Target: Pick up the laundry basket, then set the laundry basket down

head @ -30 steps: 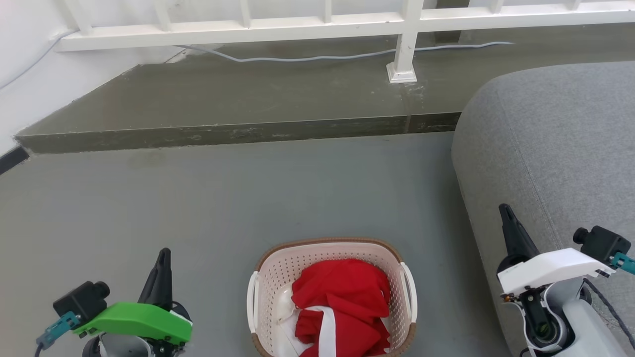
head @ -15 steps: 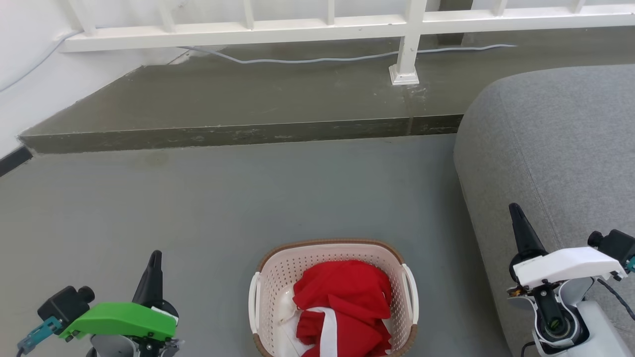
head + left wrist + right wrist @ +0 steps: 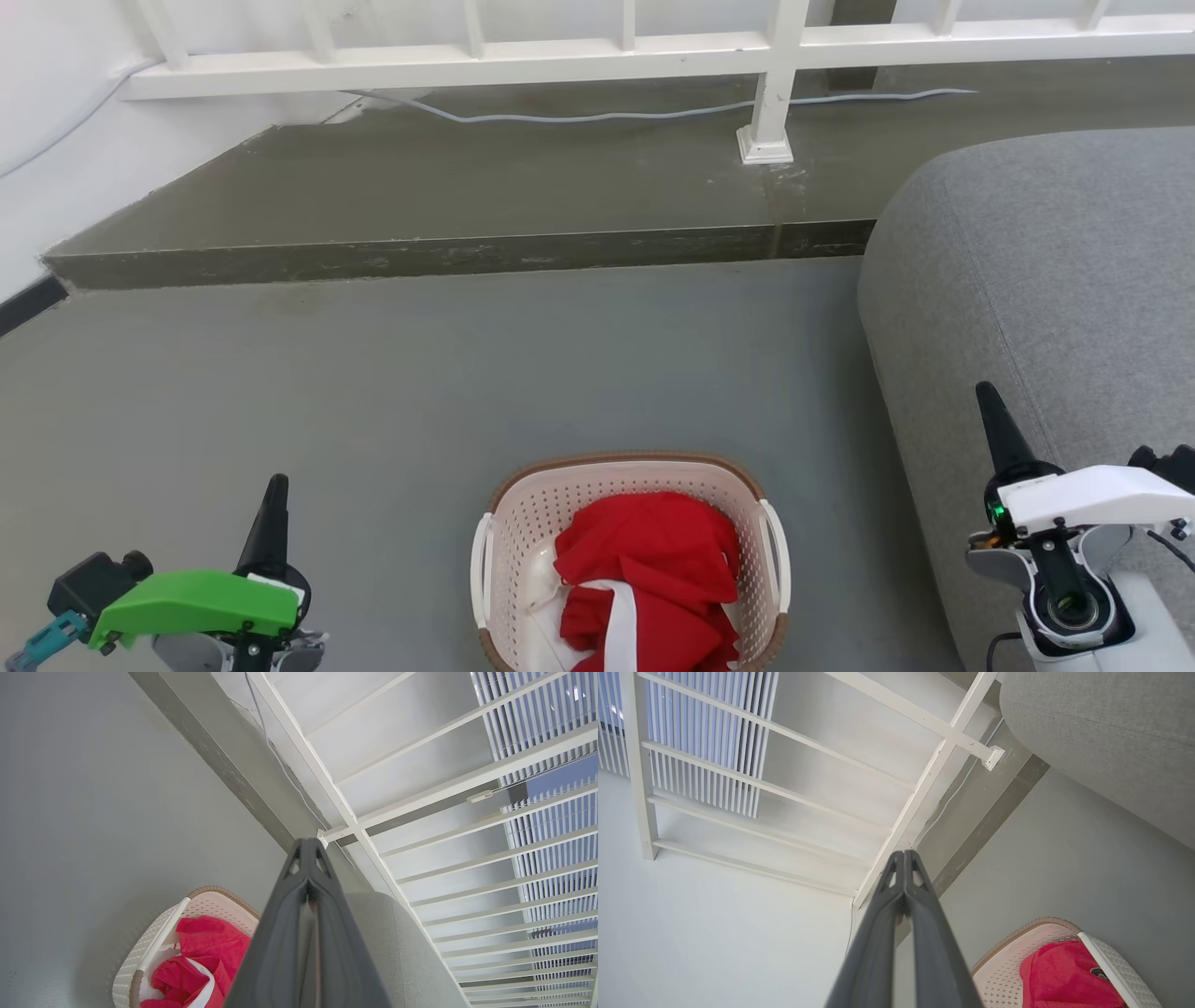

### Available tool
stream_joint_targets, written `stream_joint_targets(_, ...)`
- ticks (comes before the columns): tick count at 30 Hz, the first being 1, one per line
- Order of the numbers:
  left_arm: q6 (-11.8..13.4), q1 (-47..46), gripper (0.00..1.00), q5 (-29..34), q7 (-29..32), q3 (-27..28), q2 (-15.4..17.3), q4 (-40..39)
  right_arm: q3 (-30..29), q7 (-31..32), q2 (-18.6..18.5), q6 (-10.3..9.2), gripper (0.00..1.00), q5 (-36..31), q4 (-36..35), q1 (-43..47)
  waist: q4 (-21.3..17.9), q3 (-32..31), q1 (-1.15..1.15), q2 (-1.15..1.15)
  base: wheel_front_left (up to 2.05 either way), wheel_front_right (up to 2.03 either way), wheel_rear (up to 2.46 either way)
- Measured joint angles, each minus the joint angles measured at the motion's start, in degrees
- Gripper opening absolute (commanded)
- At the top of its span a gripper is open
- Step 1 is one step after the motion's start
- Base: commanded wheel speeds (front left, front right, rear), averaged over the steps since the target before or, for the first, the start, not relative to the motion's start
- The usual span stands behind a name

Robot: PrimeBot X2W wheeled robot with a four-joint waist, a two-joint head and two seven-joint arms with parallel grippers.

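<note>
With both finger pairs pressed together and holding nothing, the left gripper (image 3: 275, 487) and right gripper (image 3: 988, 399) point forward. The laundry basket (image 3: 509, 532) sits on the grey floor (image 3: 373, 392) between them, inboard of each and apart from both. A red garment (image 3: 653, 560) with a white strip is piled inside it. The grey sofa (image 3: 1027, 280) is on the right gripper's outer side. Ahead of both are a raised concrete step (image 3: 467, 187), a cable (image 3: 607, 115) and a white railing (image 3: 560, 58).

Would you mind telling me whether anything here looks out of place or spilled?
Nothing much: the basket stands upright on the floor, red clothes inside. A loose cable trails along the ledge.
</note>
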Motion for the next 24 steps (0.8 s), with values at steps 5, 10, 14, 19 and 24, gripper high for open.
stream_joint_targets(5, -0.10, -0.04, 0.00, -3.39, 1.15, 0.68, -0.02, 0.19, -1.26, 1.02, 0.26, 0.44, 0.00, 3.28, -0.03, -0.01, 0.13, -0.10, 0.00, 0.00, 0.00, 0.00, 0.00)
stream_joint_targets(10, -0.44, -0.14, 0.00, -6.73, 1.99, 1.47, -0.07, 0.35, -2.33, 2.03, 0.71, 0.49, 0.00, 6.55, -0.09, -0.01, 0.26, -0.20, 0.00, 0.00, 0.00, 0.00, 0.00)
stream_joint_targets(14, -0.46, -0.53, 0.00, -9.14, 2.75, 2.25, -0.08, 0.53, -3.36, 2.79, 1.10, 0.59, 0.00, 9.13, -0.18, -0.01, 0.36, -0.28, 0.00, 0.00, 0.00, 0.00, 0.00)
stream_joint_targets(19, -0.54, -1.26, 0.00, -12.44, 3.76, 2.83, -0.11, 0.71, -4.48, 3.67, 1.56, 0.97, 0.00, 12.30, -0.27, -0.02, 0.49, -0.38, 0.00, 0.00, 0.00, 0.00, 0.00)
stream_joint_targets(24, -0.99, -1.26, 0.00, -15.83, 4.75, 3.88, -0.14, 0.98, -5.64, 4.63, 1.77, 1.01, 0.00, 15.49, -0.35, -0.02, 0.62, -0.48, 0.00, 0.00, 0.00, 0.00, 0.00)
